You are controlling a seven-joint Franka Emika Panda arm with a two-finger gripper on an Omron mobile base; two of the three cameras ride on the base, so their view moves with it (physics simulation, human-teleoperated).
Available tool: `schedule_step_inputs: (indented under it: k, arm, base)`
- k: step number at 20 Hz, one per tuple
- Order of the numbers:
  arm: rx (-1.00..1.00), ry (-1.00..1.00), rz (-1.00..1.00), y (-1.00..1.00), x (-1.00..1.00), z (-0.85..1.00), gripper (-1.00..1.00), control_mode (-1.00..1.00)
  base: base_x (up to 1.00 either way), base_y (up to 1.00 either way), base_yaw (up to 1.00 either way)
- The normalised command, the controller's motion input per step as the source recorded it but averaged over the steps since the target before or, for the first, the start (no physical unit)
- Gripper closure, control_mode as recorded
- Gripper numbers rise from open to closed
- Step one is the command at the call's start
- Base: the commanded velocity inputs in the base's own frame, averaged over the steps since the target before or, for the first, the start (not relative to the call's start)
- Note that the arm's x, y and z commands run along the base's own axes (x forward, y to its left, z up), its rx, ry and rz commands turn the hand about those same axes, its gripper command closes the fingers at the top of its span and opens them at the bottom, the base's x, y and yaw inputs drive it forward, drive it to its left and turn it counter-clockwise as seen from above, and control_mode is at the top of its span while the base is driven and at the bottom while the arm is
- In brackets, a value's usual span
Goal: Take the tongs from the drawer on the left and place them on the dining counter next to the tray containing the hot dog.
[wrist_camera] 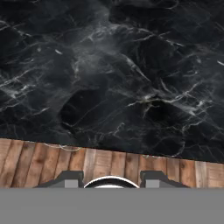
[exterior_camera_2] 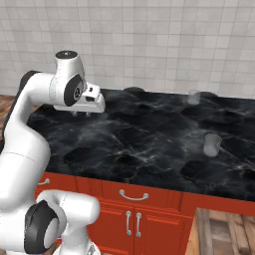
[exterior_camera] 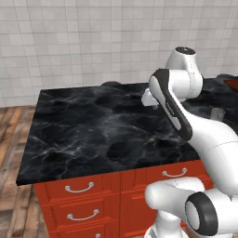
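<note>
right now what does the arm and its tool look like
The arm is glossy white with rounded, tube-like links and dark grey to black bands and caps at the joints. A black stripe runs along one link. The tool sits under a white boxy hand; in the hand view its two small finger tips look dark grey. No cables show.

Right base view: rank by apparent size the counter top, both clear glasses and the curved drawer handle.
1. dining counter top
2. nearer glass
3. farther glass: it looks smaller but sits farther off, so the two may match.
Unranked: drawer handle, wider than either glass but far thinner.
</note>
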Motion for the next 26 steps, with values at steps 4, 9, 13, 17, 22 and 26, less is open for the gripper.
schedule_step_inputs:
  k: [4,9,13,17,22,26]
  arm:
    - [-0.02,0.0,0.0,0.06,-0.14,-0.19,-1.0,-1.0]
    - [-0.14,0.0,0.06,0.68,-0.42,-0.41,-1.0,-1.0]
    - [-0.19,0.01,0.17,0.87,-0.37,-0.33,-1.0,-1.0]
    - [-0.19,0.0,0.2,0.83,-0.29,-0.32,-1.0,-1.0]
    - [-0.21,-0.02,0.28,0.92,-0.24,-0.57,-1.0,-1.0]
    - [-0.23,-0.08,0.32,0.73,-0.28,-0.65,-1.0,-1.0]
  base:
    - [0.0,0.0,0.0]
    - [0.0,0.0,0.0]
    - [0.0,0.0,0.0]
    - [0.0,0.0,0.0]
    - [0.0,0.0,0.0]
    - [0.0,0.0,0.0]
